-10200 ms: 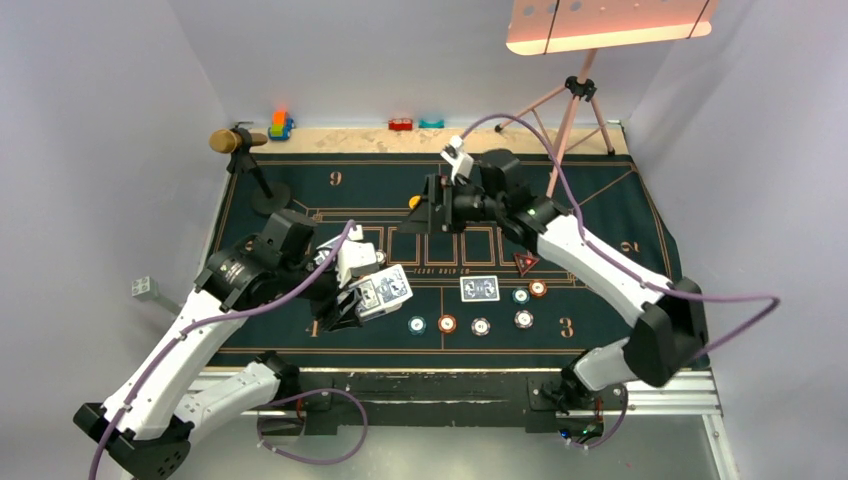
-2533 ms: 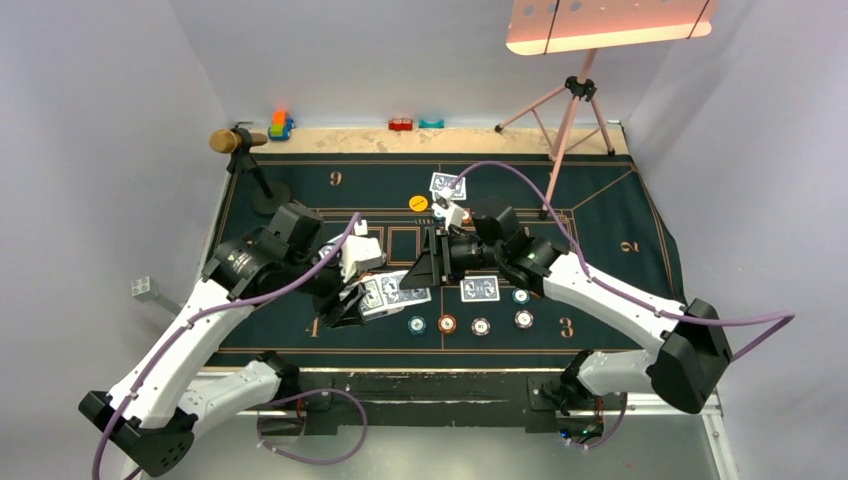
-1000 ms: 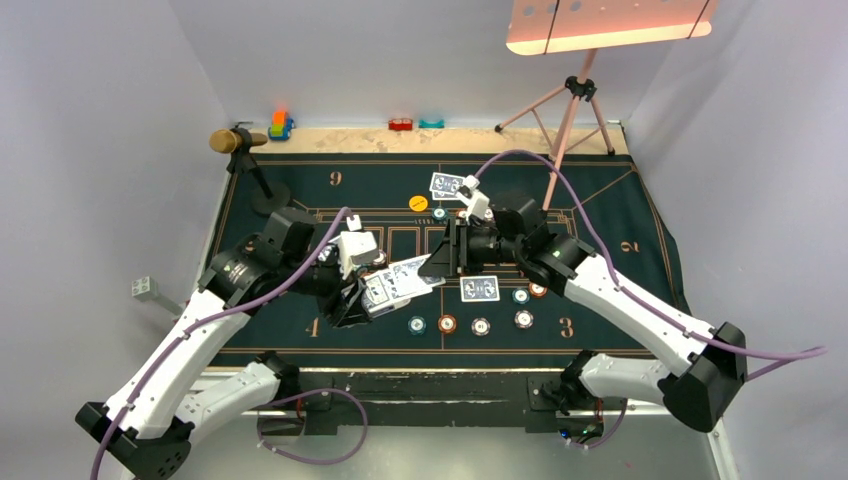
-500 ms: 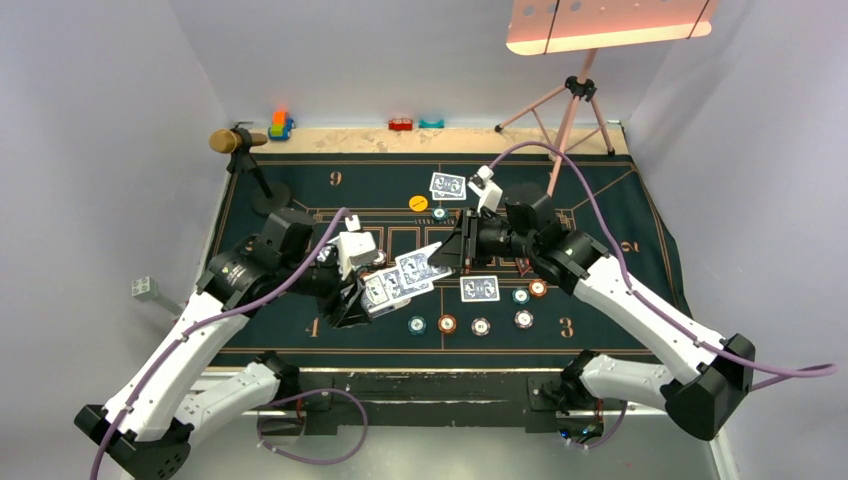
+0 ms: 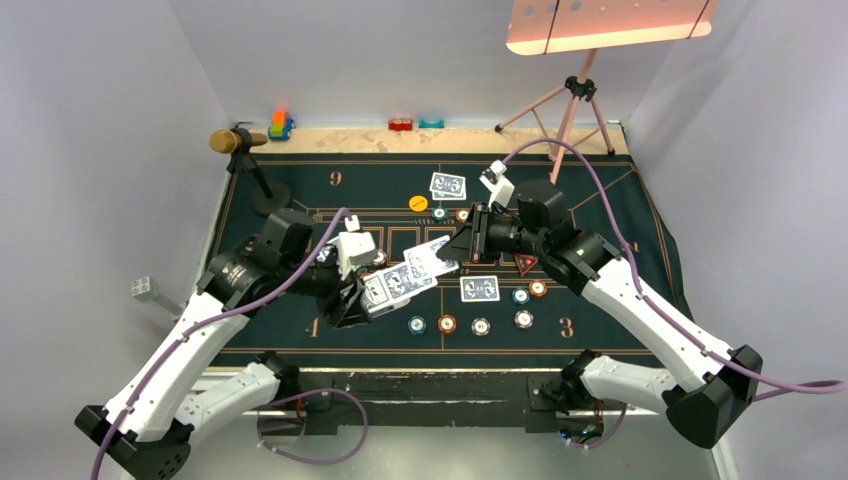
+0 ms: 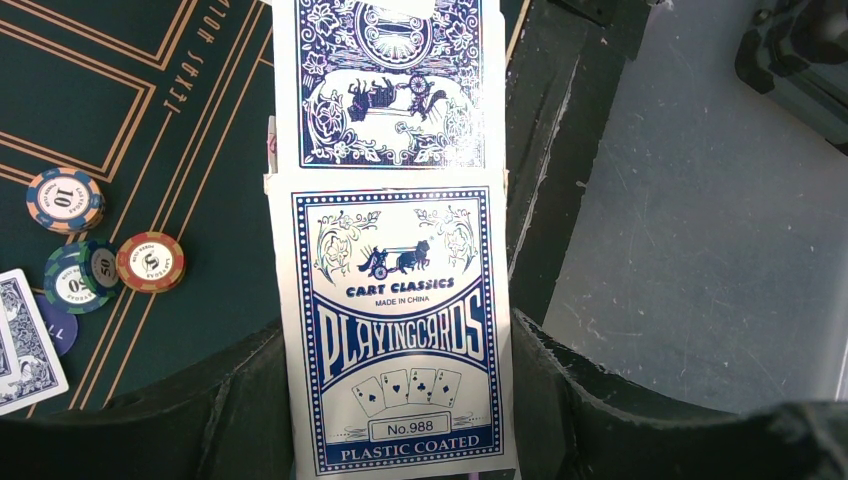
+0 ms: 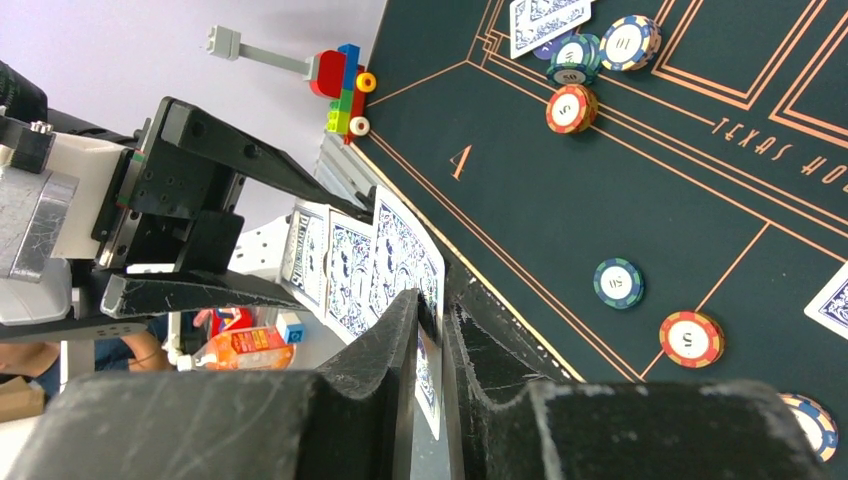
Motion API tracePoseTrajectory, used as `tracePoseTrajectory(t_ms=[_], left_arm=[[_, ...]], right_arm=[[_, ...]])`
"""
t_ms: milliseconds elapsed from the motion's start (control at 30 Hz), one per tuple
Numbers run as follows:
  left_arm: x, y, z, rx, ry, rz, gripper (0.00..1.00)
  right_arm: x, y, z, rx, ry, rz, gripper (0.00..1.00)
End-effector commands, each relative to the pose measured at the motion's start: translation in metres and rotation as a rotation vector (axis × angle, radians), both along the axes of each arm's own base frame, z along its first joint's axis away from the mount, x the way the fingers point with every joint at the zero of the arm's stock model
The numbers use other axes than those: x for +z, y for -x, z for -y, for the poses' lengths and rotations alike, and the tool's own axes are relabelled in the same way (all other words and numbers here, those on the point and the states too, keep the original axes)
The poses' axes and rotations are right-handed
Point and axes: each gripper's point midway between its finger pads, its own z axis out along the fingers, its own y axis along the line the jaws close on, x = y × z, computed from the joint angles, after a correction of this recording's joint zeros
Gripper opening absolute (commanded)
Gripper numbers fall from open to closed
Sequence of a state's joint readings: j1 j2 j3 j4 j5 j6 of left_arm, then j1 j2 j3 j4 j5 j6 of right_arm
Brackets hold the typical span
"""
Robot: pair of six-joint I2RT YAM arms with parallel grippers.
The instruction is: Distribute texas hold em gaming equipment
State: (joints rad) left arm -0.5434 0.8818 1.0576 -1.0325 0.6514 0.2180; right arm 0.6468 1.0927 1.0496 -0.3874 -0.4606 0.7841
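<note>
left arm: rises from the base at bottom left, forearm angled up and right, wrist over the left part of the mat (image 5: 300, 195) by the printed 4
left gripper (image 5: 358, 298): clenched on the card pack (image 6: 400, 330), one finger on each long side, blue printed face toward the wrist camera
card pack: held off the mat, end pointing at the right gripper; a blue-backed card sticks out past that end
held card (image 5: 432, 258): outermost of the overlapping cards, in the air between the two grippers
right gripper (image 7: 432, 305): fingers pinched on the held card's edge, pointing left at the pack
laid cards: two overlapping face down at the far side (image 5: 448, 185), one nearer, just right of centre (image 5: 480, 288)
chips (image 5: 447, 323): loose row on the mat below the grippers
right arm: from the base at bottom right, long reach up and left, elbow past the mat's near right corner, wrist over its centre
</note>
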Motion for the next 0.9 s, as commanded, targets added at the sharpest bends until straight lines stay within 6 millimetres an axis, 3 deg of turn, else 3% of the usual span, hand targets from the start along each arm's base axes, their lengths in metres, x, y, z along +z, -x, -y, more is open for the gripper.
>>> tracePoseTrajectory(t_ms=[0,367,633,867], left_arm=[[0.013,-0.002,0.006,-0.004,0.058,0.026,0.17],[0.013,-0.001,0.005,-0.002,0.063,0.028,0.17],[0.013,0.000,0.005,0.001,0.064,0.028,0.17],[0.013,0.000,0.004,0.001,0.064,0.029,0.17]], right_arm=[[0.024,-0.001,0.001,0.002,-0.036,0.063,0.17],[0.033,0.004,0.001,0.030,-0.064,0.094,0.19],[0.046,0.008,0.005,0.037,-0.084,0.114,0.16],[0.063,0.010,0.009,0.032,-0.148,0.112,0.00]])
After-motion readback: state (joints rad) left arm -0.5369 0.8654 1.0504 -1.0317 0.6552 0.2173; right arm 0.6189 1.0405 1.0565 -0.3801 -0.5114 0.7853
